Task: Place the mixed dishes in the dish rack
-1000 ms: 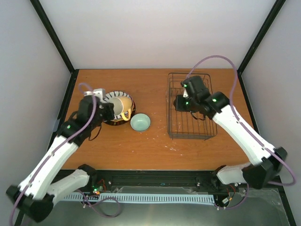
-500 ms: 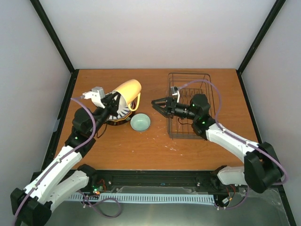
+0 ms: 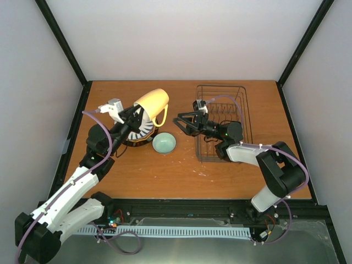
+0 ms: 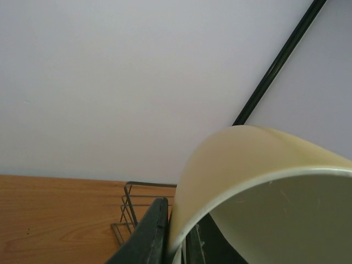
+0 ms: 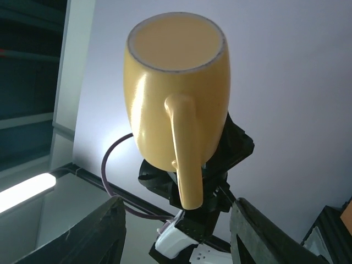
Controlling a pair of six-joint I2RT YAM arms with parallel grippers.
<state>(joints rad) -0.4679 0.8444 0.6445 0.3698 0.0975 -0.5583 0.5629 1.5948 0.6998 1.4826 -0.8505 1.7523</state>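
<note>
Top external view: the left end effector is clenching the rim of the yellow mug and holding it in the air above the table, over the far edge of a stack of plates. The mug is lying tilted, its base pointing up and to the right and its handle hanging on the side that faces the right arm. The white plate with black radial stripes is lying on top of that stack, partly covered by the left arm; the plates beneath it cannot be told apart. The small mint-green bowl is sitting upright on the table just beside the stack, on its near right side. The dish rack is standing at the right of the table, well apart from the plates.

The right end effector is reaching out past the rack's left edge with its jaws spread apart and gripping nothing, pointing at the mug without touching it.

Left wrist view: one dark finger is pressing against the outside of the mug's wall, and the other is sitting inside the rim.

Right wrist view: the two fingers are standing wide apart at the bottom corners, and the mug's base and handle are facing the camera between them.
</note>
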